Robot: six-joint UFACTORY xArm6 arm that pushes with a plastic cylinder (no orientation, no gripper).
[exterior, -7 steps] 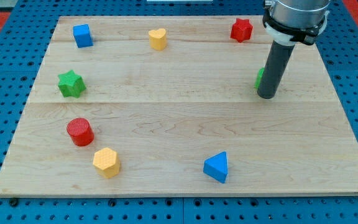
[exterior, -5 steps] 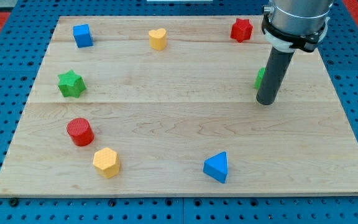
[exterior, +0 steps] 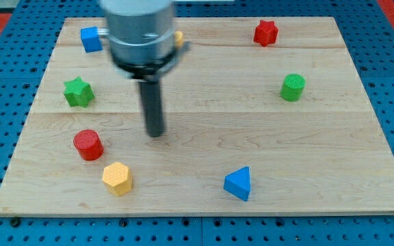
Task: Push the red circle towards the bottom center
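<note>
The red circle (exterior: 87,144) sits on the wooden board (exterior: 204,123) at the view's lower left. My tip (exterior: 155,133) is moving over the board to the right of the red circle and slightly above it, well apart from it. The rod rises toward the view's top and the arm body hides most of the yellow heart block (exterior: 178,37).
A yellow hexagon (exterior: 117,178) lies just below and right of the red circle. A green star (exterior: 78,91) is above it. A blue cube (exterior: 89,38) is at top left, a red star (exterior: 266,32) at top right, a green cylinder (exterior: 293,87) at right, a blue triangle (exterior: 239,184) at bottom centre.
My tip has swept from beside the green cylinder at the right to the left-centre of the board, near the red circle. No block has moved.
</note>
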